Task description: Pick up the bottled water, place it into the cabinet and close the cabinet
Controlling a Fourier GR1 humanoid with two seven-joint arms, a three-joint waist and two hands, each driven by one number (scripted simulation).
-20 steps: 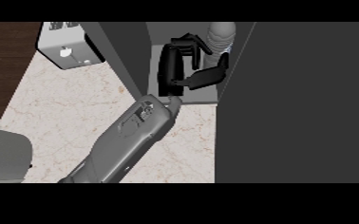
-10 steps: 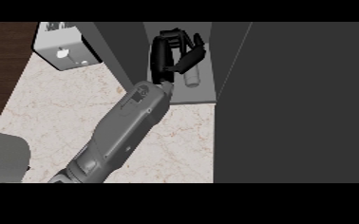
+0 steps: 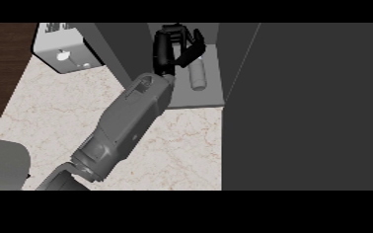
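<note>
Because the cabinet [image 3: 207, 100] stands at the far side of the desk [image 3: 175, 153], the left forearm [image 3: 124, 123] runs from the view's lower left corner diagonally across the marbled top and into the opening. Just beside the arm's near end, at the left edge, sits a pale grey rounded shape [image 3: 9, 163]; what it is cannot be told. The right hand does not show.

To the right, a broad dark panel fills that side of the view. I take it for the cabinet door [image 3: 306, 108], swung out toward the robot so that the way in is free. It is not yet shut.

Inside, the left hand [image 3: 166, 54] is over the cabinet's floor with its fingers [image 3: 172, 33] bent over toward the thumb, and its thumb [image 3: 191, 54] angled out to the right. They are not curled round anything. The bottled water [image 3: 198, 76] rests on the cabinet floor just to the right of the hand, with the thumb crossing its far end. Whether it stands upright or lies flat cannot be told from this steep angle. By my reading the placing step is as good as done, and the hand has drawn off the bottle, its fingers still bent.

What is left is to close up, and the arm itself is the obstacle: forearm and hand lie in the doorway, so the door cannot swing while they are there. The thumb so close to the bottle could tip or roll it on the way out.

Far left, on the desk outside the cabinet's wall, a white appliance [image 3: 62, 54] stands well clear of the arm.
</note>
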